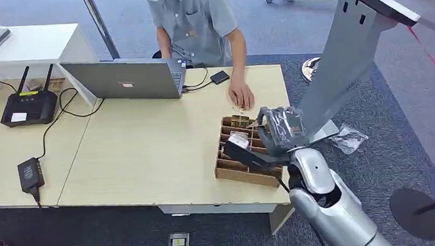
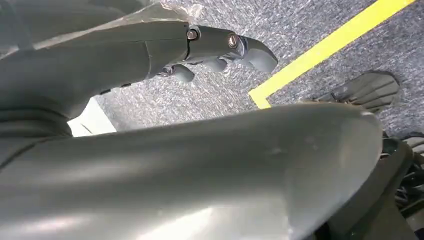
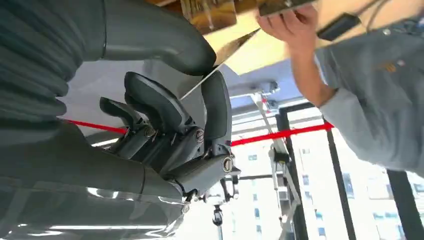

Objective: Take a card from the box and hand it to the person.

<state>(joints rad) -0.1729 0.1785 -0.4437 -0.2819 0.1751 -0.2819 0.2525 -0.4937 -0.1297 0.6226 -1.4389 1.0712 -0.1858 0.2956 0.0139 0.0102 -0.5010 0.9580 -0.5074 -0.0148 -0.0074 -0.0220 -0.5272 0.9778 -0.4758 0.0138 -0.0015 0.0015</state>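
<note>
In the head view the right hand (image 1: 281, 129) hovered over the far right part of the cardboard box (image 1: 246, 169), whose dividers made small compartments on the pale wooden table (image 1: 148, 150). The person's hand (image 1: 241, 96) rested just beyond it.

In the left wrist view the left hand (image 2: 220, 50) hung over grey carpet, fingers nearly straight, holding nothing.

In the right wrist view a thin, flat card (image 3: 220, 62) sat pinched between thumb and finger. The lift seemed done; next came carrying it to the person's hand.
</note>
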